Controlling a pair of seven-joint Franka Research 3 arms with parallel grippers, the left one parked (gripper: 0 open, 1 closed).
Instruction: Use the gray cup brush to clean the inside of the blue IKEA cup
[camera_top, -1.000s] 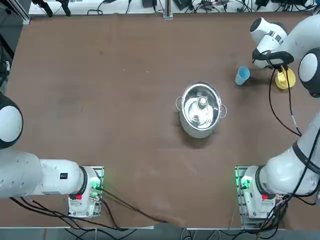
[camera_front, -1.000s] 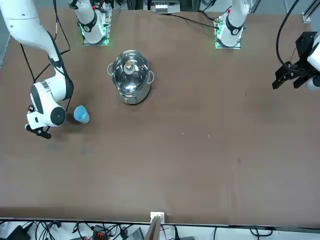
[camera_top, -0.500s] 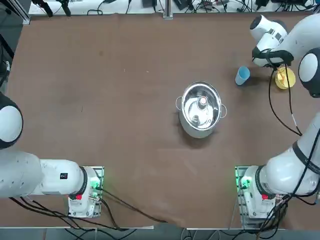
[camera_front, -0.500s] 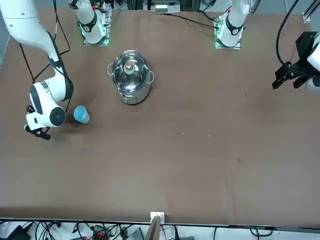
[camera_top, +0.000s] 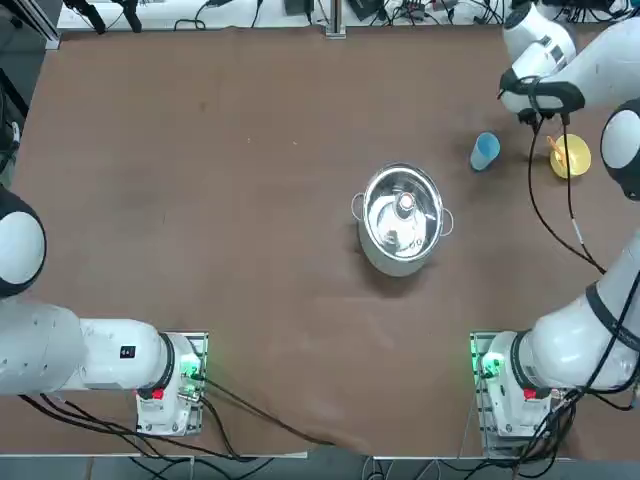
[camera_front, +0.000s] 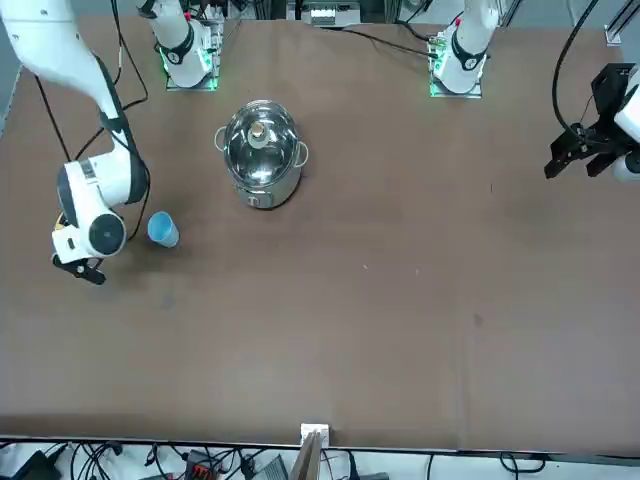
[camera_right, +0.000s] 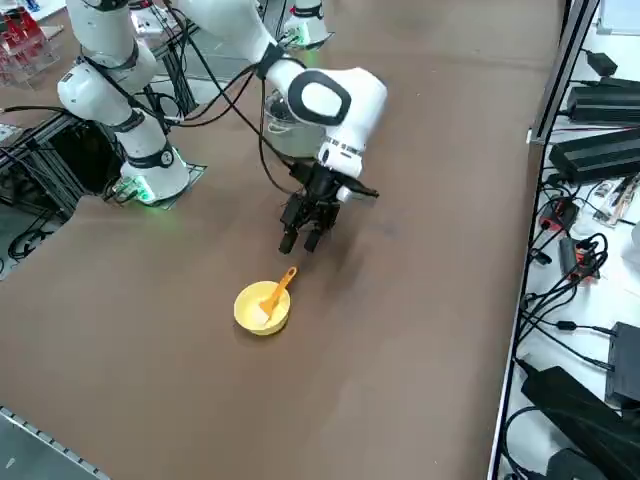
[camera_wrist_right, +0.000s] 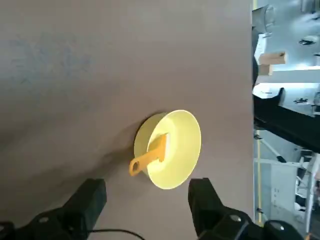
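Brush: we see the orange-handled brush (camera_wrist_right: 150, 159) in the yellow bowl (camera_wrist_right: 184, 150), at 4 o'clock of the right gripper (camera_top: 528, 113) in the top view.
Gripper: fingers apart, empty.

R tool (camera_right: 304, 240) open, above table, near brush (camera_right: 277, 291) resting in yellow bowl (camera_right: 250, 316).

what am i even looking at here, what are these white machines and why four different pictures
These are two white robot arms bolted at one edge of a brown table. Only the right one works. The four pictures show one moment: from overhead, from across the table, from the robot's right side, and from a camera on the working arm's wrist.

On the table stand a steel pot, a small blue cup and a yellow bowl with an orange-handled brush resting in it, handle over the rim.

The right gripper hangs open above the table close to the bowl, holding nothing.
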